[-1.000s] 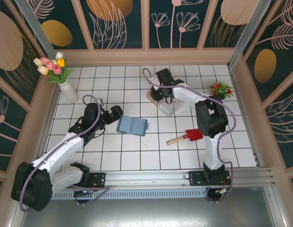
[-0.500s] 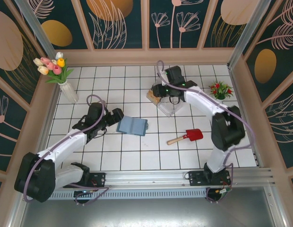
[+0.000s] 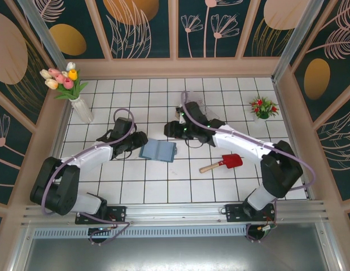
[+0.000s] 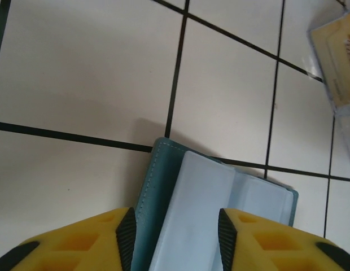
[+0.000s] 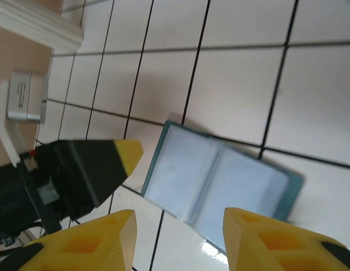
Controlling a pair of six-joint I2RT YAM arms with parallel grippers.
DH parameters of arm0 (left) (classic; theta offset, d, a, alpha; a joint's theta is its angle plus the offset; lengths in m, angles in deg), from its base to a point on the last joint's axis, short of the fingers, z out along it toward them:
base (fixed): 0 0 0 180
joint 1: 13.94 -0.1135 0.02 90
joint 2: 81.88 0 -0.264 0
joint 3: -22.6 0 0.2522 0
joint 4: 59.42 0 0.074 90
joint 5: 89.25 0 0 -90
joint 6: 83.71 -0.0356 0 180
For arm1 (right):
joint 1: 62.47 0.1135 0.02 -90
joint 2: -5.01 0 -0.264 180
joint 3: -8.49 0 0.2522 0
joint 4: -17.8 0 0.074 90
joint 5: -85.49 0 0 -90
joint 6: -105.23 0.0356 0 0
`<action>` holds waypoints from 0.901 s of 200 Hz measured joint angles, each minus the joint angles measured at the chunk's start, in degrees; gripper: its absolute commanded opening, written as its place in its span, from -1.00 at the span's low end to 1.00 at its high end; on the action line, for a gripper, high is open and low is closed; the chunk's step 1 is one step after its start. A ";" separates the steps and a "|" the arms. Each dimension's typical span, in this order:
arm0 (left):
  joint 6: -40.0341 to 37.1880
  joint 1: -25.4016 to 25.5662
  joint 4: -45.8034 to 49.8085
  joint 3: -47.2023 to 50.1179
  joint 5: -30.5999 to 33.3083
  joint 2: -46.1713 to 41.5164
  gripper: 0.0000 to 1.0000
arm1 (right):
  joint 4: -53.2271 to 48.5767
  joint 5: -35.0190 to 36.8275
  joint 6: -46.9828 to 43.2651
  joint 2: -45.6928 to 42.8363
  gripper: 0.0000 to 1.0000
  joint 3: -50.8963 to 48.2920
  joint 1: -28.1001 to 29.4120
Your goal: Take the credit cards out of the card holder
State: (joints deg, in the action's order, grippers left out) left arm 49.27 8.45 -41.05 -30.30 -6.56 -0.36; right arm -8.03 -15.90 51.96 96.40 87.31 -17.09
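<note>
1. 1 white vase (image 3: 81,108) of tulips stands at the far left of the glossy white tile table (image 3: 163,186), whose square tiles are split by dark grout.
2. 1 left gripper (image 3: 139,139) lies low at the card holder's left edge. Its 2 yellow, black-lined fingers (image 4: 125,234) are spread apart, and that edge runs between them without being pinched.
3. 1 card holder (image 3: 158,150) lies flat and open near the table's middle, with both arms reaching in towards it. It has 2 square halves, a slate-blue cover with a stitched border, and smooth, pale blue-grey pockets inside. I cannot tell whether a card sits in them.
4. 1 right gripper (image 3: 173,130) hangs just beyond the holder's far right corner. Its 2 yellow fingers (image 5: 234,226) are wide apart and hold nothing.
5. 1 clear plastic box (image 4: 326,84) sits beyond the holder. 1 tan-beige card (image 4: 340,51) lies inside it.
6. 1 toy shovel (image 3: 223,164), with a red blade and a wooden handle, lies to the right.
7. 1 small red-flowered plant (image 3: 263,106) stands far right.
</note>
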 measured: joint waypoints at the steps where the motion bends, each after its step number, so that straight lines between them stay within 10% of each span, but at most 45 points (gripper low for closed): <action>1: 0.04 0.00 0.00 0.00 -0.02 0.07 -0.20 | 0.00 0.02 0.15 0.13 -0.10 0.00 0.15; 180: 1.70 0.00 -3.82 4.63 -9.29 5.14 -0.79 | -12.59 12.17 6.21 19.23 -0.06 7.56 5.62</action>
State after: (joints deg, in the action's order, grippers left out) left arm 50.97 8.45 -44.88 -25.66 -15.85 4.77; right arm -20.62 -3.73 58.17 115.63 94.87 -11.47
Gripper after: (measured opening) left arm 0.116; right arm 0.464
